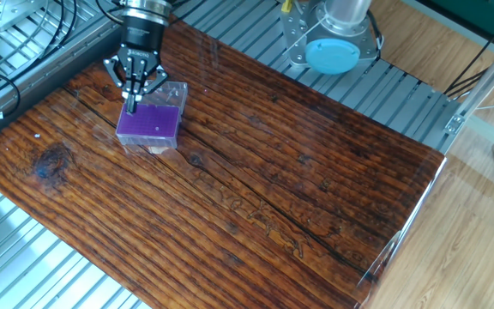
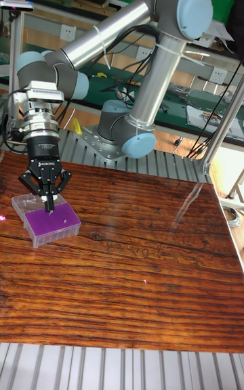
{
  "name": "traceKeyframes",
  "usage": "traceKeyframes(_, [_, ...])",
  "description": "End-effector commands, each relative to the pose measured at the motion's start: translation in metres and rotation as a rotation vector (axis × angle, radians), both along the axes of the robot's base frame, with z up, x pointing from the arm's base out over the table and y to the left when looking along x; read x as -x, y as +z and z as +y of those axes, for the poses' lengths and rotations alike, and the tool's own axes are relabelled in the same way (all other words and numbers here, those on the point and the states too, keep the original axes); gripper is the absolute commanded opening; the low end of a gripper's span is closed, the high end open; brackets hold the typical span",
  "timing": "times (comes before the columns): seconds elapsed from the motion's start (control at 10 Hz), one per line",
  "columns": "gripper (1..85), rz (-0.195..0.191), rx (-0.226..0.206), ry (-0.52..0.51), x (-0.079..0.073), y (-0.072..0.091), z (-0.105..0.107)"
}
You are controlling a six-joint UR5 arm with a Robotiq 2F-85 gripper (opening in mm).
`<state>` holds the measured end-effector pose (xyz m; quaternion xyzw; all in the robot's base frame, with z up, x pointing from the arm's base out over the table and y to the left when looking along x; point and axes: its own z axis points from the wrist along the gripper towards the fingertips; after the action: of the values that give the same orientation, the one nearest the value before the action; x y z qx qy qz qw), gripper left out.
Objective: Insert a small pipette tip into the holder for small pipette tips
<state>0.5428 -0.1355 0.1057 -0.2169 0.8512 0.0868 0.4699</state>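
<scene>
Both views evenly lit, bright, diffuse overhead light. Glossy wooden tabletop (image 1: 256, 172) throws pale glare streaks: upper middle of the fixed view, right of centre in the tall fixed view (image 2: 190, 204). Shadows soft, weak. Focus sharp overall, no motion blur. Fine detail on small parts too coarse to resolve.

Claw (image 2: 47, 208) pts down, fingers pinched together.

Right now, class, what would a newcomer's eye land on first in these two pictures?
The small clear plastic box with a purple perforated top, sitting near the far left corner of the dark wooden tabletop. The black claw hangs directly over it, fingers pinched together. Behind looms the large silver robot arm with pale blue joint caps.
</scene>
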Motion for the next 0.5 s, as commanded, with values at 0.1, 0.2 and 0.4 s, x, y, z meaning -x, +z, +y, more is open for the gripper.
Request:
traceKeyframes(0.1, [1.0, -0.06, -0.068, -0.029, -0.004, 0.015, -0.007])
traceKeyframes(0.2, [1.0, -0.073, -0.082, -0.026, -0.003, 0.011, -0.007])
traceKeyframes(0.4, [1.0, -0.087, -0.079, -0.028, -0.002, 0.006, -0.006])
